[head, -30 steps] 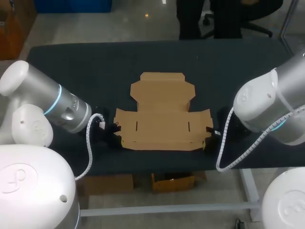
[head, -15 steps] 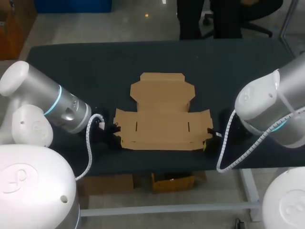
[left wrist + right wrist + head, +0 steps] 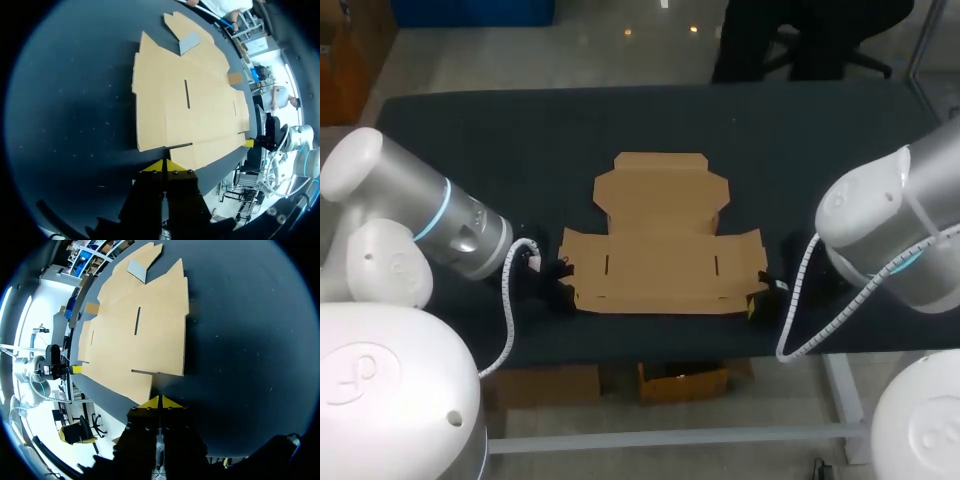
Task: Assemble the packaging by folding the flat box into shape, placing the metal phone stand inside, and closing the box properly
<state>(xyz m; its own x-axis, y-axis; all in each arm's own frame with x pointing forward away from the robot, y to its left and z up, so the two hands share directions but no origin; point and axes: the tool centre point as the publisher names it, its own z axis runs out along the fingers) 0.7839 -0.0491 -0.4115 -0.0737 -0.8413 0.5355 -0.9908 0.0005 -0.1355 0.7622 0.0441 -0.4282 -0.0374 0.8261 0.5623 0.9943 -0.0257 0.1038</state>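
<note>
Mid-frame on the black bench: flat brown cardboard box blank, unfolded.
Both jaws closed, empty, at its lower corners; folding looks unstarted, so a flap needs levering up.

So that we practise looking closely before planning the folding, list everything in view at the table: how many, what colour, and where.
cardboard box: one, brown, lying unfolded and flat in the middle of the table.
table: one, black top, under the box.
left arm: one, white and grey, coming in from the left.
right arm: one, white and grey, coming in from the right.
left fingers: two, black with yellow tips, shut together at the box's near left corner.
right fingers: two, black with yellow tips, shut together at the box's near right corner.
</note>
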